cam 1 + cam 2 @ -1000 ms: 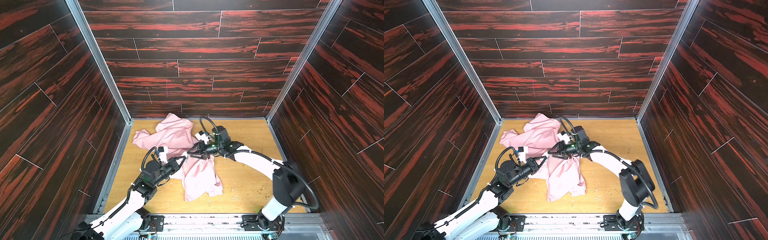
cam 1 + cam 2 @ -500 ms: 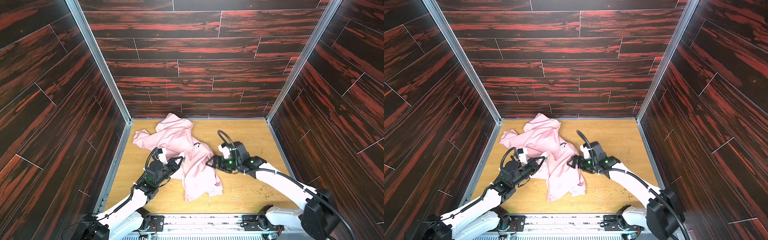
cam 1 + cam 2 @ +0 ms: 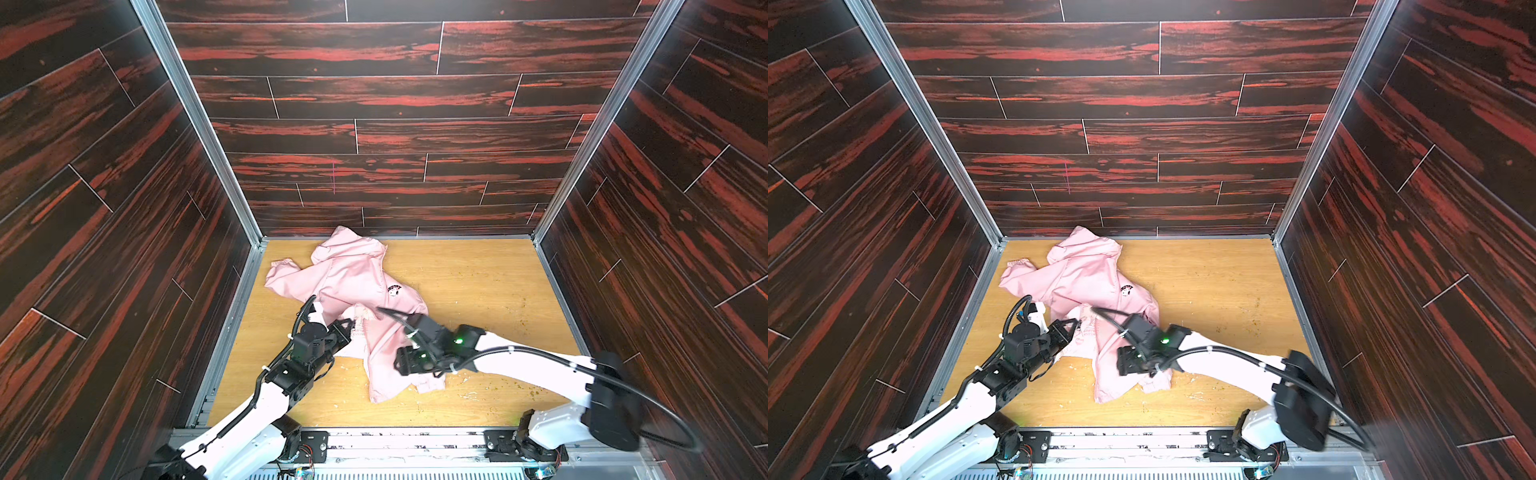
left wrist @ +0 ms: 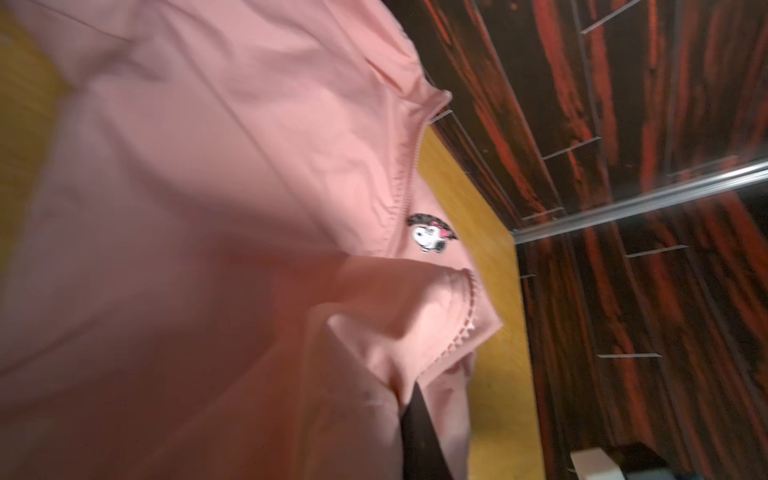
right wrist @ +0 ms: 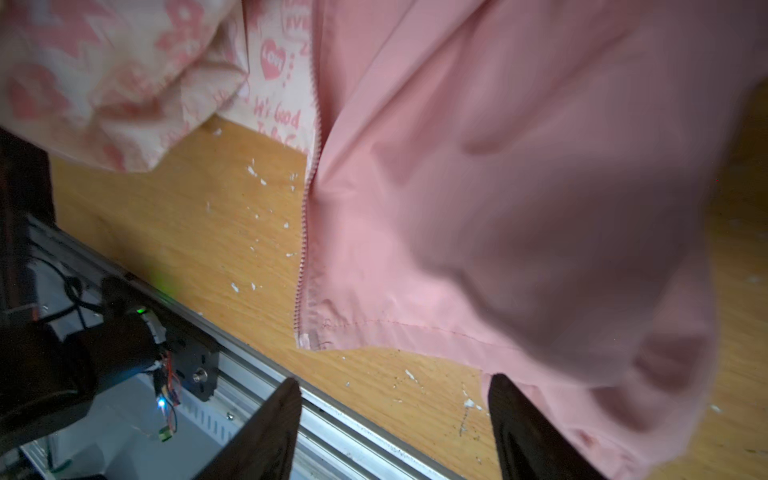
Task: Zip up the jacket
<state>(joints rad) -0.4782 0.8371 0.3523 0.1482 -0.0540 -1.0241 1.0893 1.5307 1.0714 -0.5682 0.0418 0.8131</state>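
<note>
The light pink jacket (image 3: 349,274) (image 3: 1084,274) lies crumpled and unzipped on the wooden table, with its dark chest logo (image 3: 394,289) (image 4: 430,237) facing up. Its pale printed lining (image 5: 104,83) shows at the open front. My left gripper (image 3: 349,322) (image 3: 1073,324) is shut on a fold of jacket fabric near the lining; in its wrist view only one dark finger (image 4: 415,436) shows under the cloth. My right gripper (image 3: 399,365) (image 5: 394,378) hovers open over the lower hem, nothing between its fingers. One zipper edge (image 5: 305,232) runs down to the hem corner (image 5: 303,338).
The wooden table (image 3: 478,291) is boxed in by dark red-streaked walls on three sides. A metal rail (image 3: 395,434) (image 5: 332,411) runs along the near edge. White flecks (image 5: 253,170) dot the wood beside the zipper.
My right gripper let go at the jacket's middle, swung away from the left gripper and came toward the near edge over the hem, jaws open. The left gripper kept its hold, almost still.
</note>
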